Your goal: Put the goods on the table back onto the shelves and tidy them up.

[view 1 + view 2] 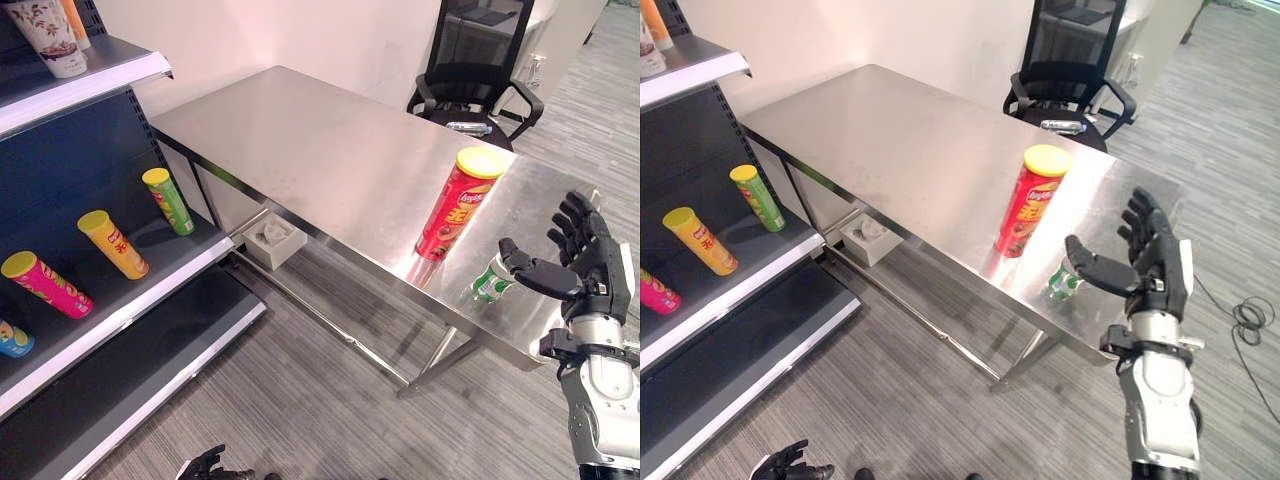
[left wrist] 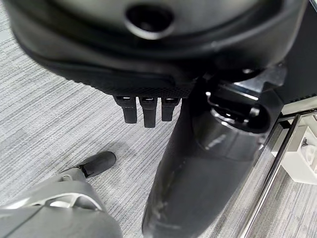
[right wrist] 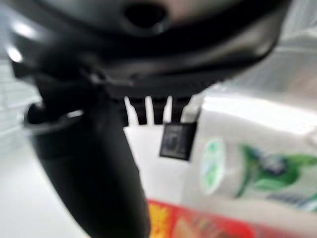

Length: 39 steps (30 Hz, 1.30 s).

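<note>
Reaching for the green-labelled bottle (image 1: 491, 282) was the step I judged to be in hand. It stood upright at the near edge of the steel table (image 1: 330, 150), just beside the foot of the red canister (image 1: 455, 205) with the yellow lid, which stood upright. My right hand (image 1: 585, 265) hovered close to the bottle on its outer side, fingers straight and thumb spread wide, holding nothing. The right wrist view showed the bottle and the canister just past the fingers. My left hand (image 1: 205, 464) hung low near the floor, fingers relaxed and empty. On the shelves (image 1: 150, 265) to the left, several canisters already stood upright. Next, I reckoned, the hand had to close round the bottle without knocking the canister.
</note>
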Available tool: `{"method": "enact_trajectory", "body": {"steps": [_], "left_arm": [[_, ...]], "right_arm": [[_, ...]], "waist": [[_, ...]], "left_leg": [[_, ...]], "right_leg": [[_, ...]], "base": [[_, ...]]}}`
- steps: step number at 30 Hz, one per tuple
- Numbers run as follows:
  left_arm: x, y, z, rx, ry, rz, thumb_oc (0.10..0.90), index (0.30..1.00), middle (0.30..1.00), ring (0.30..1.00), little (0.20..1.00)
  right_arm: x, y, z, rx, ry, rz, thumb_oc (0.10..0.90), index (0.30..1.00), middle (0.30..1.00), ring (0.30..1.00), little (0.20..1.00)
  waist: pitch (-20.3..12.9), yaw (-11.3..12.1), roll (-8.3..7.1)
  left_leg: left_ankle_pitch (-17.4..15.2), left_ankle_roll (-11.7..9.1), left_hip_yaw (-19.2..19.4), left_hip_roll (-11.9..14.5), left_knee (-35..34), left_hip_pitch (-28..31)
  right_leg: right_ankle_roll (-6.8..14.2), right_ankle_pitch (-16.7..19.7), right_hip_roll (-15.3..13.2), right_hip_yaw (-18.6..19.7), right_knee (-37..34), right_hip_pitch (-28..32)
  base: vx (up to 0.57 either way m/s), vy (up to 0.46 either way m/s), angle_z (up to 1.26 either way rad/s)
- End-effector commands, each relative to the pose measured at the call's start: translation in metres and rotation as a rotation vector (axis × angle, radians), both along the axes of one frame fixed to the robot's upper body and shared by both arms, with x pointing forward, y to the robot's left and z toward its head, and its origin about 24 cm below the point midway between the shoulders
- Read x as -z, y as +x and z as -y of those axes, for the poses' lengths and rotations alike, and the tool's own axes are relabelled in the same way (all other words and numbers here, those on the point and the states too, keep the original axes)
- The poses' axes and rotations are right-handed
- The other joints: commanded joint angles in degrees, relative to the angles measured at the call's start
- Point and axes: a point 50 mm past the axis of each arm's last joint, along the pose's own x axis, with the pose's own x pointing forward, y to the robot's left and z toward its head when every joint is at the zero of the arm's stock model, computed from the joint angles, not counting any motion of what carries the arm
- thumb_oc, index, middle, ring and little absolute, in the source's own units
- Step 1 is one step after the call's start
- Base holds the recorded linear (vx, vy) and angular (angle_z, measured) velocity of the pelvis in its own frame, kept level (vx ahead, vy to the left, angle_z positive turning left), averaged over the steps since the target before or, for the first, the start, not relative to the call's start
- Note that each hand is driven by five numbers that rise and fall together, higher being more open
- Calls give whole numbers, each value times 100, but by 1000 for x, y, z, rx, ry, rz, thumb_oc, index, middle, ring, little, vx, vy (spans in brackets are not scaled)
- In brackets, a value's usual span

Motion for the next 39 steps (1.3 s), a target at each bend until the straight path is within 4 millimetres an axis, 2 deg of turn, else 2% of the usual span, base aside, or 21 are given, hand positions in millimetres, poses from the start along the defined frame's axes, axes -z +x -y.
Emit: {"method": "enact_trajectory", "body": {"steps": [1,6,8,10,16,29,39], "left_arm": [[-7,19,-4,64,36,69,800,900,900,900,900],[-7,18,-5,66,29,65,800,900,900,900,900],[-7,16,-5,61,21,62,800,900,900,900,900],[-6,15,-5,58,17,58,800,900,900,900,900],[-7,17,-5,61,23,67,800,900,900,900,900],[-6,14,-4,65,15,52,800,900,900,900,900],[-9,15,-10,57,21,69,800,900,900,900,900]], "right_arm": [[-60,-2,-3,-128,-109,245,800,900,900,900,900],[-53,-3,0,-148,-126,185,800,900,900,900,900],[-37,-6,10,-123,-179,62,800,900,900,900,900],[-34,-9,16,-95,-208,25,800,900,900,900,900],[-33,-13,23,-15,-272,-1,800,900,900,900,900],[-22,-14,28,8,-260,-54,800,900,900,900,900],[-6,-16,37,34,-241,-141,800,900,900,900,900]], "waist": [[-212,79,-55],[-218,71,-56],[-201,31,-63],[-190,14,-66],[-157,-36,-57],[-116,-20,-68],[-40,1,-117]], "left_leg": [[247,-232,-437,189,-60,-121],[256,-239,-439,200,-60,-125],[267,-247,-419,210,-60,-128],[273,-250,-410,218,-60,-133],[276,-252,-400,224,-60,-145],[279,-253,-427,228,-60,-182],[276,-249,-450,213,-60,-250]], "right_leg": [[400,-120,-84,-215,139,453],[395,-127,-73,-222,141,452],[390,-135,-58,-221,133,439],[388,-139,-48,-225,126,441],[384,-142,-37,-201,107,415],[380,-138,-29,-207,85,384],[370,-140,-23,-221,80,331]], "base": [[0,0,0],[0,0,0],[0,0,0],[0,0,0],[0,0,0],[0,0,0],[0,0,0]]}}
